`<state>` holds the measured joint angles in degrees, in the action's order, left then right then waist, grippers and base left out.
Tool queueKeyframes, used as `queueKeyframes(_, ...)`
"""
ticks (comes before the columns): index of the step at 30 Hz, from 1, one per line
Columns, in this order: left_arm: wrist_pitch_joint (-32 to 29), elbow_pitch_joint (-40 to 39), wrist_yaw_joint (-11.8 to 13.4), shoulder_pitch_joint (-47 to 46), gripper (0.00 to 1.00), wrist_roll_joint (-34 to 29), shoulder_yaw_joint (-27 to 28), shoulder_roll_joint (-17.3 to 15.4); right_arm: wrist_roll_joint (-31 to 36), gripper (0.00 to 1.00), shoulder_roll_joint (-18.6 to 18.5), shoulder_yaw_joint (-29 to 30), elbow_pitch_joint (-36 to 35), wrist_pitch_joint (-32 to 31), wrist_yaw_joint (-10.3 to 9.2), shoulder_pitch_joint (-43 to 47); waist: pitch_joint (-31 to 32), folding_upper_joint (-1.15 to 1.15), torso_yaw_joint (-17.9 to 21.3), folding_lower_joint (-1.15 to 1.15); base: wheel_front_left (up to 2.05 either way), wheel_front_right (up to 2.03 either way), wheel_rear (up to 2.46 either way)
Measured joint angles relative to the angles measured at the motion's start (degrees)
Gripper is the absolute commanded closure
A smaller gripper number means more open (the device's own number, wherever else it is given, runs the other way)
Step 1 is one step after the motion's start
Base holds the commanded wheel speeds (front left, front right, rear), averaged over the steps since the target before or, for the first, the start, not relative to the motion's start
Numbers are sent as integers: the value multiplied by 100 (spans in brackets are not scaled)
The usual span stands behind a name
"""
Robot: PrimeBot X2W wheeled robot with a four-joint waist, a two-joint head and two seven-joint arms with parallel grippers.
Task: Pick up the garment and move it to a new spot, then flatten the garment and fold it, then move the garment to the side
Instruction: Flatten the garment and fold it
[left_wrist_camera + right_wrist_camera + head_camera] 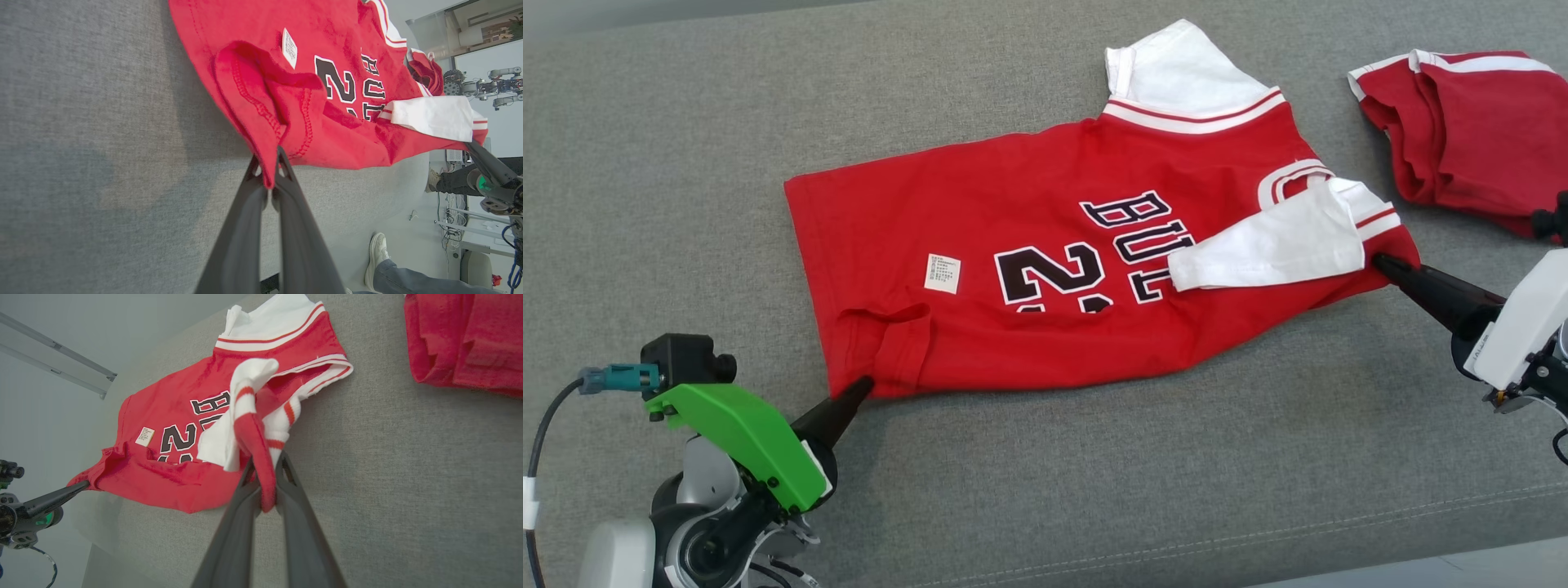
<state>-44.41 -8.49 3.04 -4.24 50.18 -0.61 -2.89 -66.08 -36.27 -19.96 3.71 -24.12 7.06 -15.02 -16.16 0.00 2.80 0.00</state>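
The garment [1029, 212] is a red jersey with white sleeves and black lettering, spread on the grey cushion with its hem to the left and collar to the right. My left gripper [859, 385] is shut on the near hem corner, seen up close as the garment [261, 94] pinched in the left gripper [269, 169]. My right gripper [1382, 263] is shut on the near shoulder beside the folded-over white sleeve [1270, 245]; in the right wrist view the right gripper [266, 473] clamps a red fold of the garment [184, 416]. The pinched corners are lifted slightly.
A second red garment [1462, 122] lies bunched at the far right of the cushion [645, 180], also seen as the second garment [466, 339]. The cushion's front seam [1258, 531] runs near the bottom. A person's shoe [378, 253] and leg stand on the floor beyond the cushion.
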Motion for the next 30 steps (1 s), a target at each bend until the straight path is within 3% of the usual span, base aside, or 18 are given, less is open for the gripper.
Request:
queueKeyframes(8, -24, -316, 9, 20, 100, 265, -13, 10, -313, 100, -98, 156, -460, -214, 0, -6, 23, 0, 5, 0, 0, 0, 0)
queueKeyframes(11, -77, -357, 24, 27, 100, 234, -8, 9, -240, 100, -352, 93, -470, -421, -2, 14, 45, 0, -4, 0, 0, 0, 0)
queueKeyframes(17, -43, -536, 108, 75, 100, 319, 182, 13, -409, 100, -415, 267, -453, -528, -193, 74, 118, 0, -20, 0, 0, 0, 0)
queueKeyframes(30, 10, -583, 135, 1333, 100, 437, -230, 14, -823, 100, -416, 291, -383, -575, -442, 1566, 72, 0, -172, 0, 0, 0, 0)
